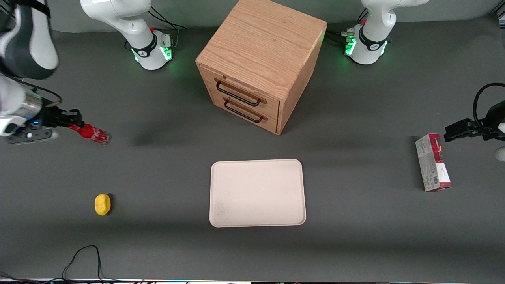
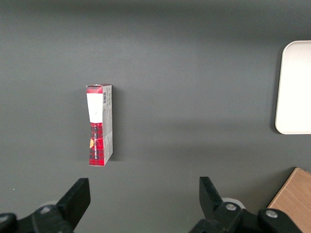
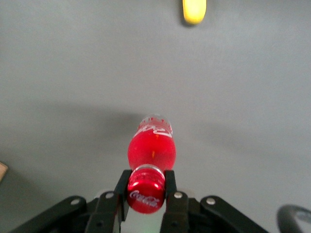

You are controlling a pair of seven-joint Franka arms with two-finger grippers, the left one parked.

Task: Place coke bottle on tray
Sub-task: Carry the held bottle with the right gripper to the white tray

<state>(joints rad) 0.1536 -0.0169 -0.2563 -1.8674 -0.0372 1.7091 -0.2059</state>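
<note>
A: Dark grey desk (image 1: 355,244), with a pale wooden two-drawer cabinet (image 1: 260,59) near the edge farthest from the front camera. Where is the bottle?

B: The small slim red coke bottle with white lettering (image 1: 91,133) is at the working arm's end of the desk, farther from the front camera than the small yellow lemon (image 1: 102,204). The black two-finger gripper (image 3: 146,187) is clamped on its neck just under the red cap, the clear base pointing away from the wrist.

A: And the target?

B: The flat cream rectangular tray with rounded corners (image 1: 258,193) lies mid-desk in front of the cabinet's drawers, well apart from the bottle and bare.

A: Advice?

B: I'd judge the neck grip narrow, so carry it slowly, keep it high enough to clear the low rim, lower over the tray's middle, and release only once it rests.
</note>
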